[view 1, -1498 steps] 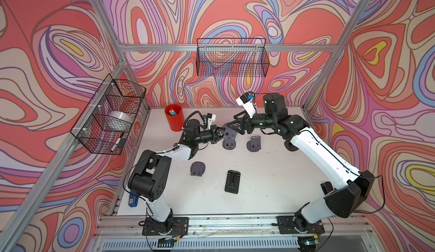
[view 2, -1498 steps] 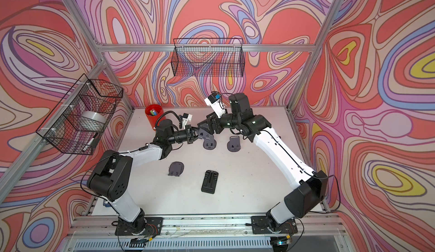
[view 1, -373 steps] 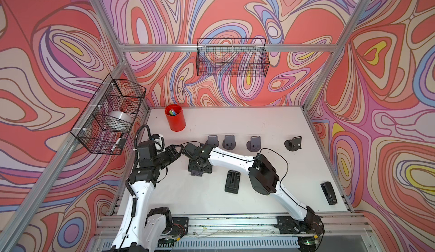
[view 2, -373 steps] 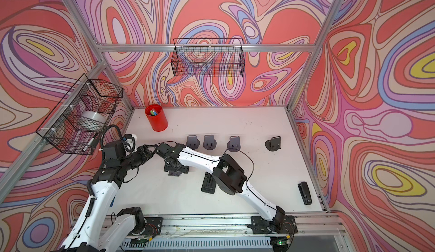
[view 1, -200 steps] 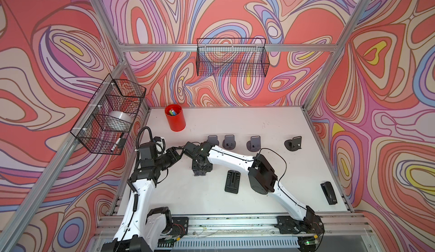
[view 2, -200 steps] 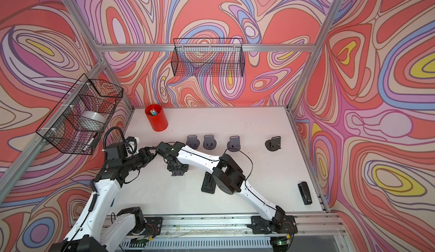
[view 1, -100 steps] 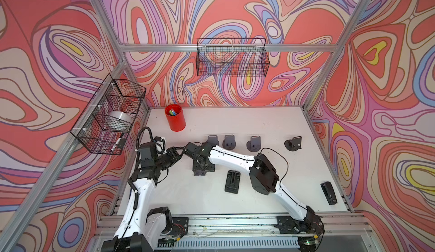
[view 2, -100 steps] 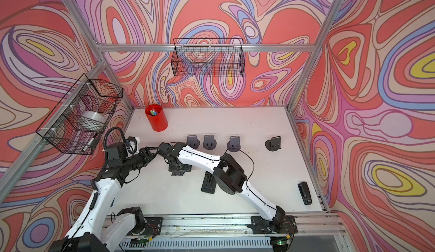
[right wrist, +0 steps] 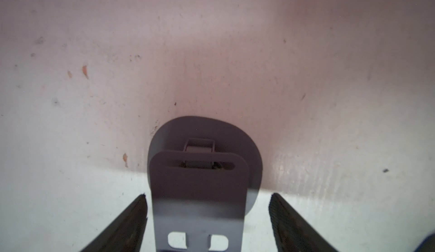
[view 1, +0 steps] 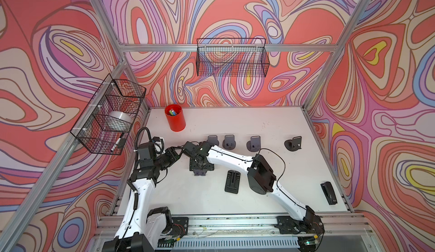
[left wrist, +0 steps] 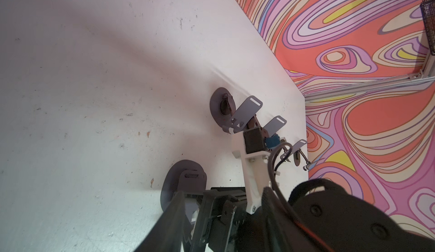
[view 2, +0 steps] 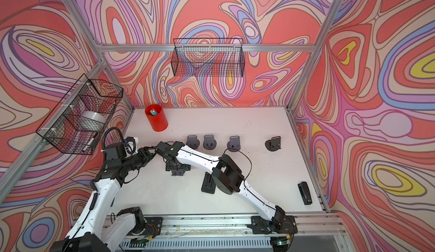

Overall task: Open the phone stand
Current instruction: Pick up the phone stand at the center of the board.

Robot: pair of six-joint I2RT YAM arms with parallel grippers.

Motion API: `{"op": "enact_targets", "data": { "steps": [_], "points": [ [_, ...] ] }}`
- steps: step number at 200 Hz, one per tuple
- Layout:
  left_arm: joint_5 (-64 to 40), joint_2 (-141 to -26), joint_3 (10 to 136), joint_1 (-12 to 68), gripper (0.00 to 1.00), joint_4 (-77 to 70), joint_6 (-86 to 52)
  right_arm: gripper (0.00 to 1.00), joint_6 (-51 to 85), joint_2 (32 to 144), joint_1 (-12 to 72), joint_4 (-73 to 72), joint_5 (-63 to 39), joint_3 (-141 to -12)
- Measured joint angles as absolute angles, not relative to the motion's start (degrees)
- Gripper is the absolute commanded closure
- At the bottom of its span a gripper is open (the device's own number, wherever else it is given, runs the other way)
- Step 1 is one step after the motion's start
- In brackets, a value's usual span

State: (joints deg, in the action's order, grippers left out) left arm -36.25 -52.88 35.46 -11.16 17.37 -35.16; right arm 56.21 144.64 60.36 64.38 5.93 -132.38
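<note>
Beneath the right tool (view 1: 201,166), in both top views, the phone stand (view 1: 200,173) is seen on the worktop (view 1: 259,126). The left tool (view 1: 176,153) hovers near, with jaws part open, and the opened stands (view 1: 229,141) beyond are well clear. By the left wrist view, the stand's plate (left wrist: 191,180) is shown raised off the round base (left wrist: 167,187). By the right wrist view, the right tool's jaws are spread astride that plate, untouching, so the jaws are about to close on the plate next.

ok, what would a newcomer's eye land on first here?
The swirled red-and-purple walls dominate all round. Left of centre on the white table, the right gripper hangs with fingers spread either side of a grey phone stand. A red cup stands at the back-left corner.
</note>
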Motion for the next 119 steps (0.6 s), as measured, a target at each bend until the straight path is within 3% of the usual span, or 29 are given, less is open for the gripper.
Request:
{"op": "enact_targets", "data": {
  "steps": [68, 119],
  "points": [
    [-36.7, -52.2, 35.5, -12.5, 0.51, 17.6, -35.1, 0.45, 56.0, 146.4, 60.4, 66.3, 6.6, -133.9],
    [-38.0, -52.7, 35.5, -13.1, 0.5, 17.3, -35.3, 0.65, 56.3, 141.9, 60.3, 65.5, 7.9, -126.0]
  ]
}}
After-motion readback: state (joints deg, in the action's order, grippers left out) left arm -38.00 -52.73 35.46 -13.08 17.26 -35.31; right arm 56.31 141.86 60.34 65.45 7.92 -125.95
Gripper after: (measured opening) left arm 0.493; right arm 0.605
